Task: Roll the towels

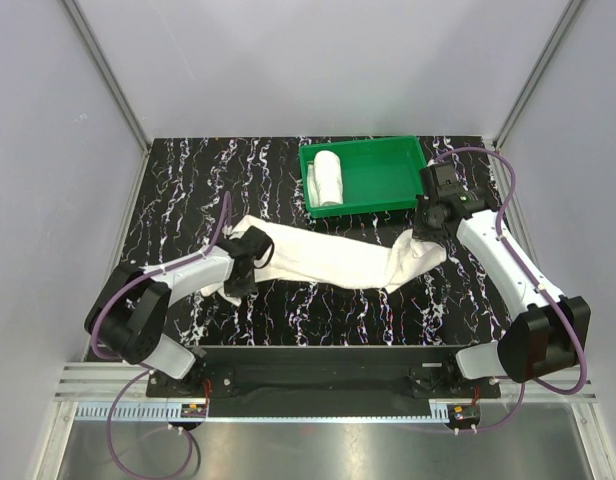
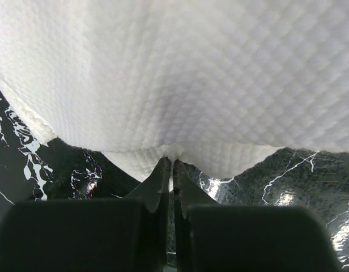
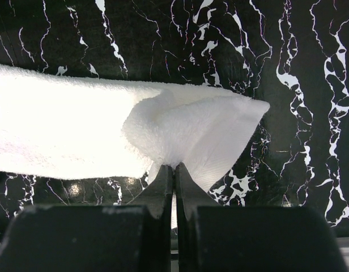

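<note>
While the left gripper (image 2: pixel 170 162) pinches one end of the long towel (image 1: pixel 328 256), the right gripper (image 3: pixel 175 166) pinches the other; a rolled towel (image 1: pixel 330 177) lies in the tray (image 1: pixel 380 176).

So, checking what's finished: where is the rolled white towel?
In the top view, the rolled white terry-cloth towel lies in the left end of the green plastic tray, at the black table's far edge, right of centre.

Beyond the left end effector (image 2: pixel 172 161) the long towel (image 2: pixel 180 73) overruns the view's top and sides; left of the right end effector (image 3: pixel 175 166) its length is cut off.
</note>
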Available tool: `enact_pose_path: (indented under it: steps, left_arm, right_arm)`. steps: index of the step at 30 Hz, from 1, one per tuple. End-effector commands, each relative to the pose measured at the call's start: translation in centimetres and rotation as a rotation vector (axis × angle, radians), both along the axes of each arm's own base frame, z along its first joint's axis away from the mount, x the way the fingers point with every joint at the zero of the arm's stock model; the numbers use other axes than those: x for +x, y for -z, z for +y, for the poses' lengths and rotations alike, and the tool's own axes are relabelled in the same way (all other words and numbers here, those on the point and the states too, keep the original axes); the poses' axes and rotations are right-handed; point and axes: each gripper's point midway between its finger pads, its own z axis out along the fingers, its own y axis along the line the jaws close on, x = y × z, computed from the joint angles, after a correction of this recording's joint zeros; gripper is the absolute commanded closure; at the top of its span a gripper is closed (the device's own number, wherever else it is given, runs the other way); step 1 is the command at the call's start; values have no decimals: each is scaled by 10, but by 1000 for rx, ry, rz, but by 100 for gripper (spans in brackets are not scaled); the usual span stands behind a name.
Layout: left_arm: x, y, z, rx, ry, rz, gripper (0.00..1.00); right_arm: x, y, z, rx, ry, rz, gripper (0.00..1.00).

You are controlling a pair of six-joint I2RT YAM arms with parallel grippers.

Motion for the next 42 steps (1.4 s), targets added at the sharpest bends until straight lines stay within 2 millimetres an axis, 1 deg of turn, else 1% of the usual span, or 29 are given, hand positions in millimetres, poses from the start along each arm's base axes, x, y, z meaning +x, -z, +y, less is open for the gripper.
enact_pose_path:
  steps: [1,3,5,8,9,12,14,15,16,17,18,19,20,21,22,24,25,27,30,32,33,34,35,36,37,38,39,40,42]
  left_arm:
    - [9,-1,0,-1,-4,-42,100]
    - [16,-17,-10,-58,10,-83,100]
    - [20,-48,-18,-130,20,-146,100]
    - [38,-112,-32,-286,35,-294,100]
    - [53,-138,-31,-352,16,-361,100]
    - [68,-208,-46,-593,81,-497,100]
    - [82,-241,-41,-718,82,-541,100]
    - [95,-272,-30,-748,69,-607,100]
    - [100,-281,-35,-804,81,-590,100]
    - [107,-295,-32,-830,78,-608,100]
    - [125,-319,-21,-865,45,-656,100]
    - [128,-334,-25,-938,73,-657,100]
    - [134,-347,-24,-988,72,-666,100]
    - [153,-369,-7,-1023,57,-735,100]
    - [152,-387,-10,-1116,64,-725,100]
    - [161,-422,6,-1184,59,-798,100]
    - [155,-435,7,-1218,91,-809,100]
    - [145,-463,22,-1218,114,-904,100]
    - [121,-469,36,-1184,116,-956,100]
    - [103,-460,38,-1177,127,-953,100]
    - [86,-444,39,-1168,107,-953,100]
    - [79,-430,39,-1139,100,-953,100]
    - [71,-415,38,-1121,70,-942,100]
    - [51,-380,33,-1121,0,-877,100]
    - [46,-356,36,-1086,-65,-857,100]
    - [39,-314,37,-1084,-163,-770,100]
    - [17,-289,35,-1053,-232,-717,100]
    - [10,-266,41,-1008,-301,-696,100]
    - [-13,-220,38,-964,-368,-595,100]
  right_arm:
    - [4,-10,-3,4,10,-50,100]
    - [4,-12,-6,-8,25,-56,100]
    - [7,-18,-10,-2,45,-75,100]
    - [17,-32,-18,15,72,-99,100]
    - [20,-37,-21,25,78,-104,100]
    - [36,-64,-32,54,110,-148,100]
    - [50,-90,-38,66,116,-191,100]
    - [56,-101,-45,70,135,-208,100]
    - [69,-122,-49,76,141,-250,100]
    - [71,-129,-52,73,138,-240,100]
    - [76,-139,-59,69,148,-255,100]
    - [90,-162,-63,70,154,-305,100]
    - [89,-168,-66,62,150,-292,100]
    - [91,-180,-71,57,155,-310,100]
    - [100,-206,-80,53,170,-371,100]
    - [95,-222,-90,75,201,-393,100]
    - [88,-242,-97,82,226,-450,100]
    - [79,-263,-100,90,253,-523,100]
    - [57,-274,-99,91,248,-582,100]
    - [37,-259,-96,102,249,-552,100]
    - [30,-252,-94,111,254,-542,100]
    - [11,-228,-90,128,257,-499,100]
    - [7,-221,-81,184,255,-508,100]
    - [0,-209,-78,211,270,-499,100]
    - [-19,-175,-66,264,258,-440,100]
    - [-22,-166,-52,356,248,-442,100]
    - [-30,-149,-44,401,249,-411,100]
    - [-45,-114,-36,441,262,-337,100]
    - [-60,-86,-18,542,267,-252,100]
